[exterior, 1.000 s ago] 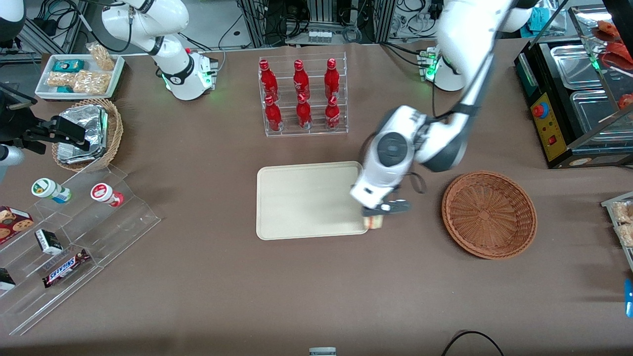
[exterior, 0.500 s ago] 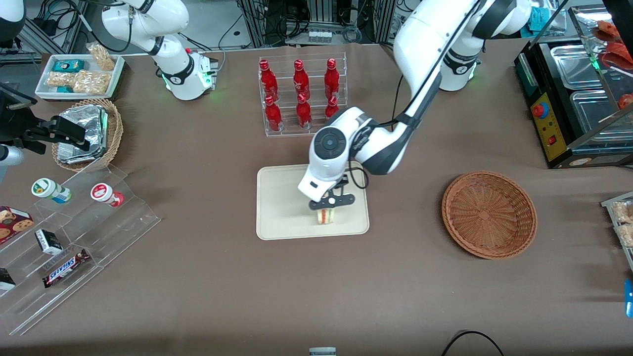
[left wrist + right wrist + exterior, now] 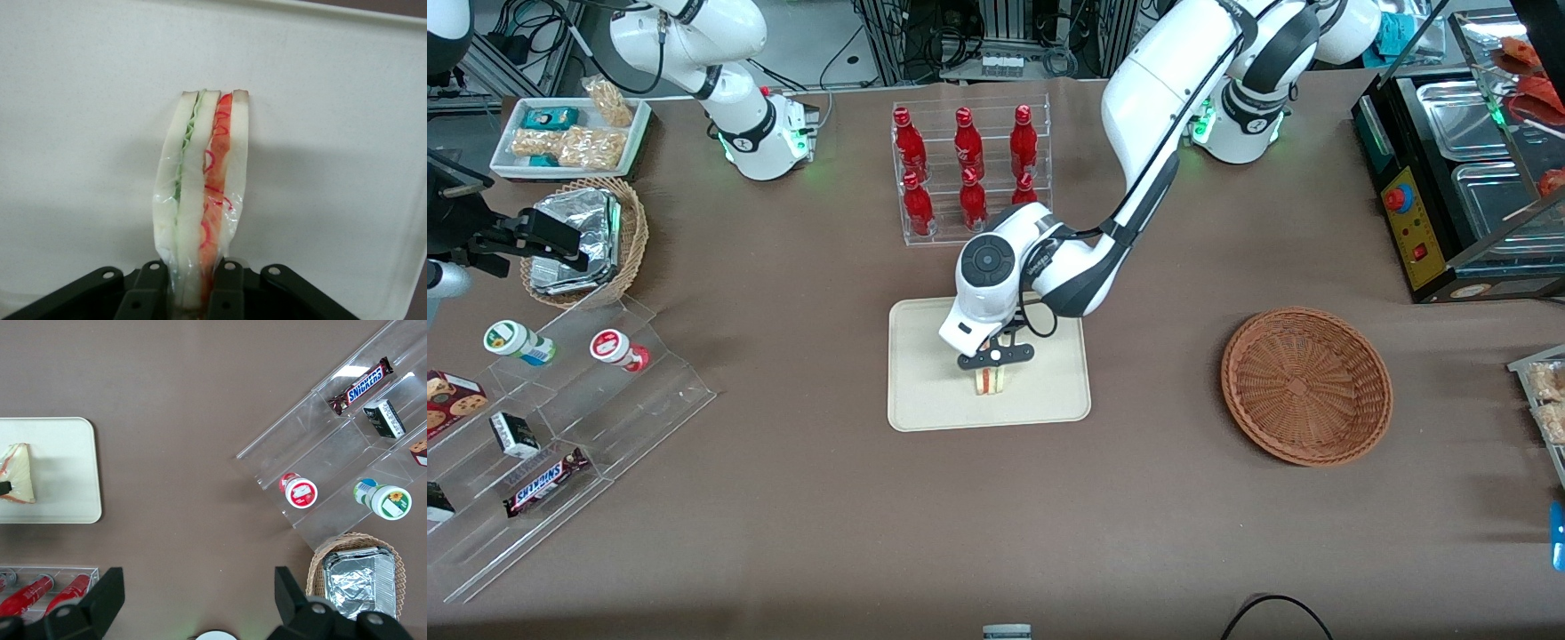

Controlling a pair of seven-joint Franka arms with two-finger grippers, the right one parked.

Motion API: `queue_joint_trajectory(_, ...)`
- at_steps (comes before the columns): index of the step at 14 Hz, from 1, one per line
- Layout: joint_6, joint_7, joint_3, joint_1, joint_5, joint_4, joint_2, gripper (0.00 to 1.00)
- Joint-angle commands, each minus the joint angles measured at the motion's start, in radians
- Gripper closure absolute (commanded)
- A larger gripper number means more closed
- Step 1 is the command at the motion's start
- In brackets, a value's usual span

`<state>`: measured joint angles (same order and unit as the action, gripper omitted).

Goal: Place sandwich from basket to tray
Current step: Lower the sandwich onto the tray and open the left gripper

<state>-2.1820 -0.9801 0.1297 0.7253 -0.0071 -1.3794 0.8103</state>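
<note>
Gripper (image 3: 989,365) pinches the wrapped sandwich (image 3: 988,380) by its top edge at frame centre, over the cream tray (image 3: 925,391). Released while standing on edge, the wedge may topple sideways.

White jointed arm (image 3: 1165,98), dark grey elbow bands, black cable, black hand (image 3: 996,357) with screws

Brown table (image 3: 827,516) carries tray (image 3: 925,391) mid-frame, empty basket (image 3: 1305,385) right, bottle rack (image 3: 971,173) above the tray — gripper (image 3: 990,364) hangs over the tray.
</note>
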Motion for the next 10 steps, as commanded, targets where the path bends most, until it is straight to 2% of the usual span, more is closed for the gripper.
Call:
queue_joint_trajectory(1,0.018,-0.045,-0.007,0.017,-0.013,0.030,-0.002,0.00)
queue_joint_trajectory(6,0.086,-0.039,-0.015,0.006,0.001,0.025,-0.104,0.00)
queue_joint_trajectory(10,0.327,-0.038,-0.022,-0.089,-0.010,0.000,-0.252,0.00)
